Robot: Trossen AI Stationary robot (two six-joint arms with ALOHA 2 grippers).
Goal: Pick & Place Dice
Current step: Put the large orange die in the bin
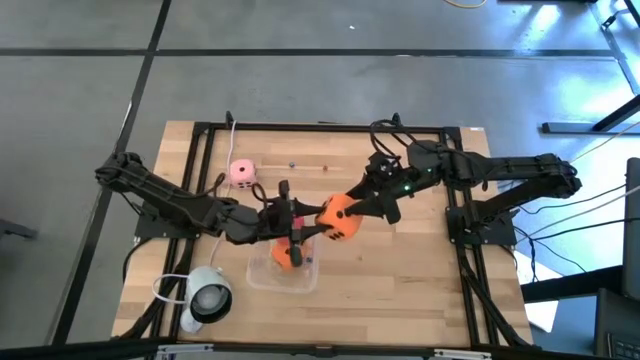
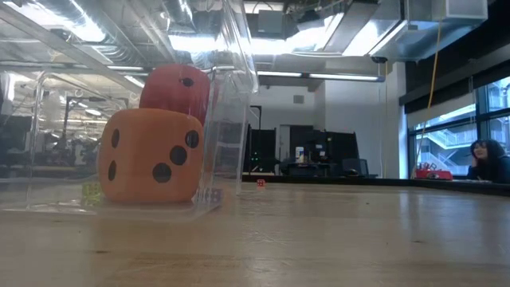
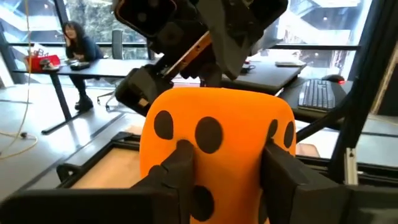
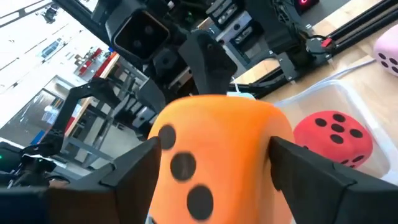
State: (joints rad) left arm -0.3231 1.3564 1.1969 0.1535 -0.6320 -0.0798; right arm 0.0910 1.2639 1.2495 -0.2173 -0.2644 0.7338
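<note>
Orange die [image 1: 340, 220] between both arms' fingers [image 3: 180, 163] — above clear box [image 1: 262, 278]

Clear box [image 1: 262, 278] crowded; right tabletop [image 1: 420, 270] free.

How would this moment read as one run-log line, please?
left pincer: shut on held orange die | right pincer: at same die | clear bin: red die, second orange die inside | pink die: on table

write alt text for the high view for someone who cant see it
From above, the left gripper and right gripper meet at an orange die held above a clear container on the wooden table. Another orange die sits in the container, and a pink die lies apart near the far edge.
</note>
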